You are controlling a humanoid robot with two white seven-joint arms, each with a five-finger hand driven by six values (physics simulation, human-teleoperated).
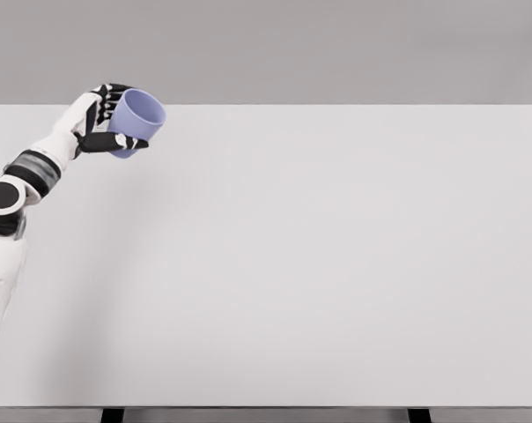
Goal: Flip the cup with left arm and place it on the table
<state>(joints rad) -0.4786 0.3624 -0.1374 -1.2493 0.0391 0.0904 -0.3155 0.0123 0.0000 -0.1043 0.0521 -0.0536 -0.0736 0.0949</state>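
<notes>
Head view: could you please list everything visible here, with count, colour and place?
cup: one, lavender-blue, held tilted above the table's far left corner, its opening facing up and to the right.
table: one, white, filling most of the view; dark legs show at the bottom edge.
left hand: one, white with black fingers, closed around the cup; its arm comes in from the lower left.
right arm: not in view.

I see a wide, pale grey counter filling most of my view, evenly lit, with a plain grey wall behind its far edge and dark legs below.
</notes>
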